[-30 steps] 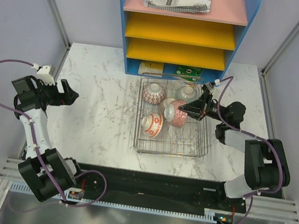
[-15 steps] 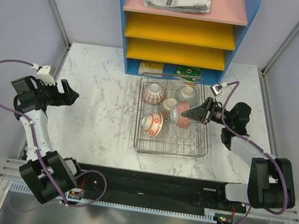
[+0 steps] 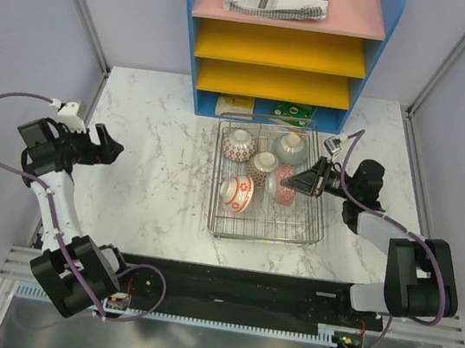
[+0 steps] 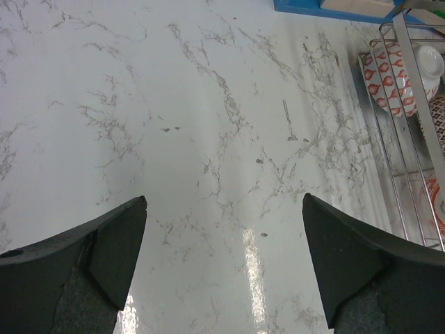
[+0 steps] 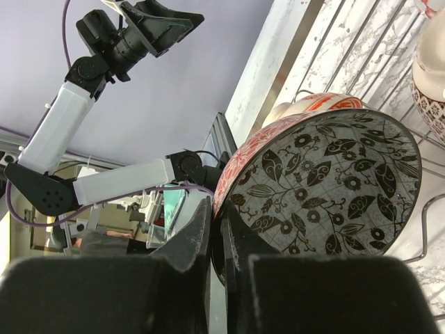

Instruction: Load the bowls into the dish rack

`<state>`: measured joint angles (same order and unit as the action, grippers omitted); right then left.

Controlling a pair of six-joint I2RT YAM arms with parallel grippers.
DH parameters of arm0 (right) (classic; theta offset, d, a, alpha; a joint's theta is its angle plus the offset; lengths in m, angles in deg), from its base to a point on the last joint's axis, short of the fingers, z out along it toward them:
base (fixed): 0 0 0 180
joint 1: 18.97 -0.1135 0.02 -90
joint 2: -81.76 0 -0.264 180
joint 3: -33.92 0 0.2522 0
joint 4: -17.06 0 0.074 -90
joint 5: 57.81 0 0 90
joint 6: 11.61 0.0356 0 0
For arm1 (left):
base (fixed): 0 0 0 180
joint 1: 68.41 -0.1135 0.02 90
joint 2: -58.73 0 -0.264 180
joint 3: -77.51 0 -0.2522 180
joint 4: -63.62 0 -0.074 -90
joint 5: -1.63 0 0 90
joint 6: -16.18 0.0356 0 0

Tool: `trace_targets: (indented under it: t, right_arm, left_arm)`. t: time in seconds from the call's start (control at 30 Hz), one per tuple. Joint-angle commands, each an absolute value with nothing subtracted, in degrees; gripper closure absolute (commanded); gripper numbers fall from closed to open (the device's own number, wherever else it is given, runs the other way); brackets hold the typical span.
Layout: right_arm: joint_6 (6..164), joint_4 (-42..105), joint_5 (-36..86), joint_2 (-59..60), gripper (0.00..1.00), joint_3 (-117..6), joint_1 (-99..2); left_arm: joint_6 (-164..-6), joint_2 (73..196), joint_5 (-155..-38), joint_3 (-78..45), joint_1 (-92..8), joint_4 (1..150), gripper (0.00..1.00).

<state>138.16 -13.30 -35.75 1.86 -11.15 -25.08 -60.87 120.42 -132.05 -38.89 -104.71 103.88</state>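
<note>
The chrome wire dish rack [image 3: 312, 230] stands right of the table's middle. My right gripper [image 3: 295, 183] is shut on the rim of the red-orange bowl [image 3: 280, 186] and holds it on edge inside the rack. In the right wrist view the fingers [image 5: 198, 233] pinch that rim [image 5: 214, 217], and the bowl [image 5: 327, 188] has a black leaf pattern inside. A red-patterned white bowl [image 3: 238, 145], a pale green bowl [image 3: 290, 148], a grey-brown bowl [image 3: 263, 162] and a white bowl with red bands [image 3: 237, 192] also sit in the rack. My left gripper [image 3: 104, 144] is open and empty at the far left.
The blue-framed shelf unit [image 3: 282, 50] with pink and yellow trays stands behind the rack. The left wrist view shows bare marble under the open gripper [image 4: 224, 257], with the rack's left edge [image 4: 410, 132] and the red-patterned bowl [image 4: 393, 73] at its right.
My right gripper has drawn back slightly to the right and down with the red-orange bowl, which now stands more on edge in the rack. The left arm has not moved.
</note>
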Motion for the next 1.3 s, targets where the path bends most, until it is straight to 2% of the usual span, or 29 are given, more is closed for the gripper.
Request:
trace_targets:
  t: [0.0, 0.23, 0.4, 0.63, 1.03, 1.27]
  right_arm:
    - [137.5, -17.2, -35.1, 1.4, 1.0, -10.7, -24.9]
    - [138.8, -18.0, -34.3, 1.2, 1.0, -10.1, -25.0]
    - [146.8, -28.0, -34.2, 0.2, 1.0, -10.2, -26.4]
    - [147.9, -29.3, -33.8, 0.4, 1.0, -9.3, -26.9]
    - [130.4, -5.6, -32.9, 5.9, 1.0, -10.5, -27.0]
    - [126.5, -1.1, -32.1, 3.6, 1.0, -11.2, -26.2]
  left_arm:
    - [-59.0, 119.4, -133.5, -39.1, -104.9, 103.3, 0.0]
    - [-59.2, 119.8, -133.8, -39.2, -104.9, 103.2, 0.0]
    - [-59.8, 119.9, -134.2, -39.2, -104.9, 103.1, 0.0]
    - [-60.0, 119.4, -133.5, -38.9, -104.7, 103.1, 0.0]
    - [-59.8, 119.6, -133.8, -38.5, -104.7, 103.3, 0.0]
    - [-59.5, 119.6, -133.7, -38.6, -104.7, 103.3, 0.0]
